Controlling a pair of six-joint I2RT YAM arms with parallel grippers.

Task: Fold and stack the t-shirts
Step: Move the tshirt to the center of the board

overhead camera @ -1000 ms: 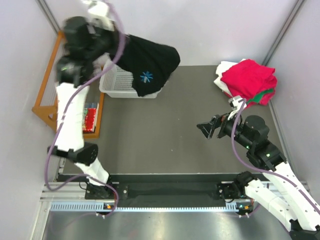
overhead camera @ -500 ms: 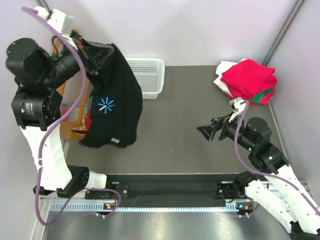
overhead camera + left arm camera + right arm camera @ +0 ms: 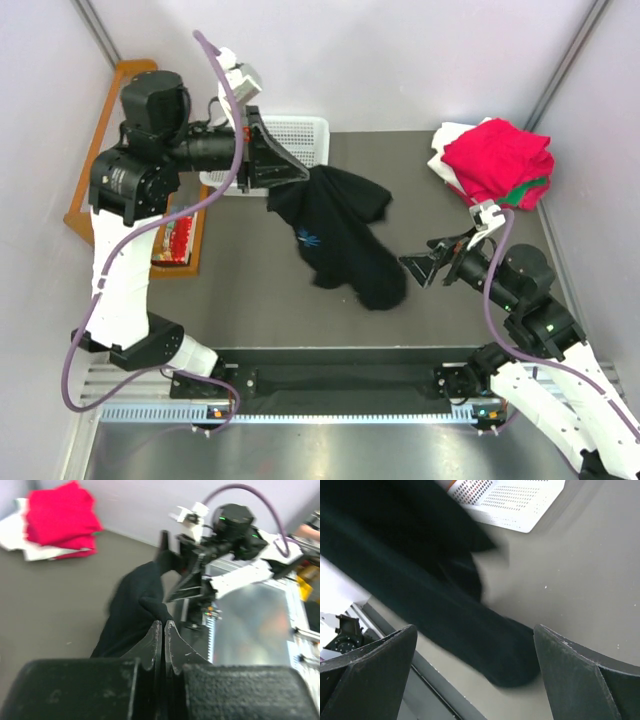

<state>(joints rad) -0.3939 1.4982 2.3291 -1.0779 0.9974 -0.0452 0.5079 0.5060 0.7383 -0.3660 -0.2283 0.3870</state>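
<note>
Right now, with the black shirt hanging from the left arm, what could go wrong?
The left fingers pinch only a small fold of the black shirt, so it may slip out. The shirt's low end hangs close to the open right fingers, which might catch it in the wrong place. It is bunched, so it may land crumpled.

black t-shirt blurred, basket half hidden behind left arm

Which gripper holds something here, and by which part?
The left gripper is shut on a bunched fold at one end of the large black cloth t-shirt; the right gripper is open, holding nothing.
</note>
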